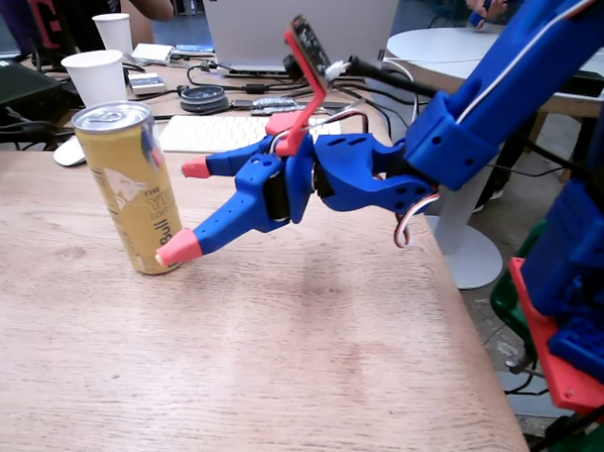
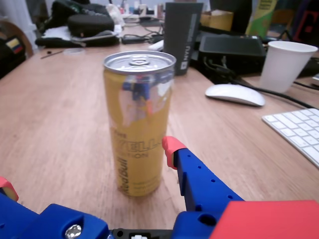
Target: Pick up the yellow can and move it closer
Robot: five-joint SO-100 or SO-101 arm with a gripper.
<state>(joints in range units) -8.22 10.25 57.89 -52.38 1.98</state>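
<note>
In the fixed view the yellow can (image 1: pixel 133 185) stands upright on the counter (image 1: pixel 277 384) near its left edge. The claw (image 1: pixel 186 208) lies just right of it, spread. Behind, toward the far edge, stand two cups (image 1: pixel 97 75) and a keyboard (image 1: pixel 211 134).

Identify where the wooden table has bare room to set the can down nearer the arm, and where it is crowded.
Free: the broad bare wood of the table in the fixed view, in front of the yellow can and below the open gripper. Crowded: the far edge, with the keyboard, mouse, paper cups and cables.
</note>
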